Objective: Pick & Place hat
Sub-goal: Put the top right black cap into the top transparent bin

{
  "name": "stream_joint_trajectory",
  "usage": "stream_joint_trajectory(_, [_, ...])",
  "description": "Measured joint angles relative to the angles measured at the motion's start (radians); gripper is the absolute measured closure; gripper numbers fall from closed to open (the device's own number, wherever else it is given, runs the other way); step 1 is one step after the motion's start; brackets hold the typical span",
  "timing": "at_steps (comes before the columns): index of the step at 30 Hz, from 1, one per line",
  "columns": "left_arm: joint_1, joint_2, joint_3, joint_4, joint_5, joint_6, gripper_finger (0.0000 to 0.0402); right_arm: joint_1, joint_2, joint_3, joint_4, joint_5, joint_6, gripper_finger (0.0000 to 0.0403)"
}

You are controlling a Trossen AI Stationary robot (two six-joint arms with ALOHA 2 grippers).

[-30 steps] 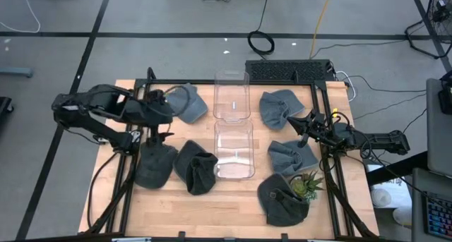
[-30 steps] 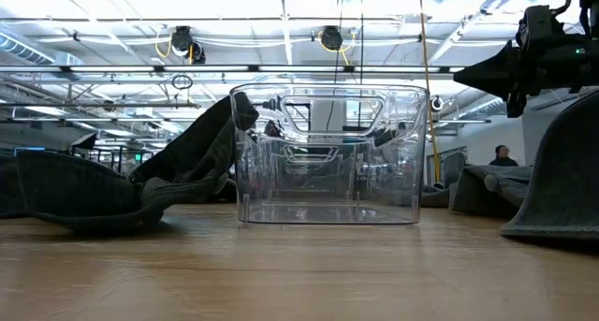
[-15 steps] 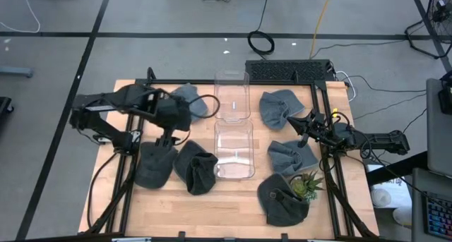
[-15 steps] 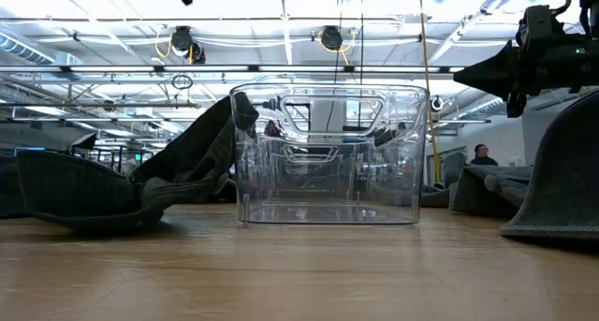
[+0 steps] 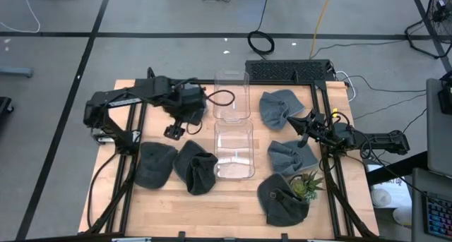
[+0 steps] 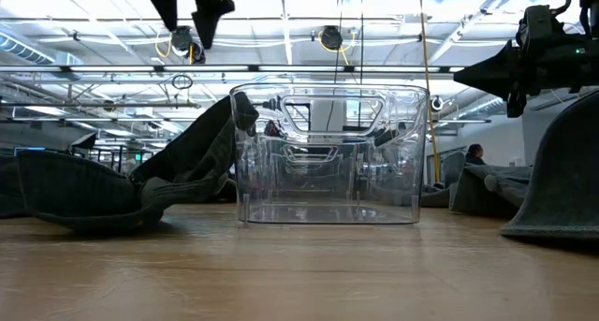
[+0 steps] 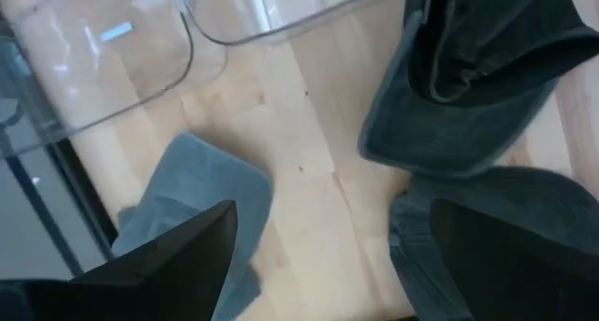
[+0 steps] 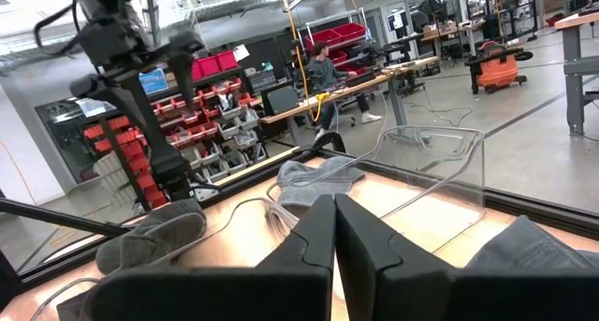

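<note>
Black fingers of the left pincer (image 7: 323, 246) stand spread wide with nothing between them. A moment ago that arm was already over the left part of the bench; it has now shifted a little toward the clear tub (image 5: 234, 149) and hangs high above the wood.

Right under it, beside the tub's far left corner, lies a pale blue-grey hat (image 7: 192, 204). It rests flat on the bench, untouched. That looks to me like the hat being lined up, so the pick has not yet begun: the pincer would have to drop a good way before it could close on the cloth.

Further left of the tub sit two dark hats (image 5: 155, 164) (image 5: 196, 168), touching each other. A second tub (image 5: 232, 95) butts against the first one's far end; both are empty, so nothing has been placed.

Right of the tub, the right pincer (image 5: 305, 125) waits pressed shut above more hats (image 5: 280, 106), having not stirred.
</note>
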Motion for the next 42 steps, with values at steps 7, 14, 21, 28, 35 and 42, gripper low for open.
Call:
stream_joint_trajectory(7, [0.052, 0.075, 0.0, -0.001, 0.081, 0.063, 0.0039, 0.0, 0.0, 0.0, 0.0, 0.0, 0.0, 0.0403])
stream_joint_trajectory(14, [0.051, 0.128, -0.024, 0.008, 0.111, 0.087, 0.0039, 0.0, 0.0, 0.0, 0.0, 0.0, 0.0, 0.0403])
stream_joint_trajectory(21, [0.035, 0.129, -0.159, 0.128, 0.053, 0.045, 0.0039, 0.0, 0.0, 0.0, 0.0, 0.0, 0.0, 0.0403])
stream_joint_trajectory(28, [0.021, 0.121, -0.267, 0.215, 0.074, 0.018, 0.0039, 0.0, 0.0, 0.0, 0.0, 0.0, 0.0, 0.0403])
stream_joint_trajectory(35, [0.003, 0.12, -0.343, 0.296, 0.178, 0.02, 0.0039, 0.0, 0.0, 0.0, 0.0, 0.0, 0.0, 0.0403])
stream_joint_trajectory(42, [0.0, 0.12, -0.437, 0.377, 0.227, 0.01, 0.0039, 0.0, 0.0, 0.0, 0.0, 0.0, 0.0, 0.0403])
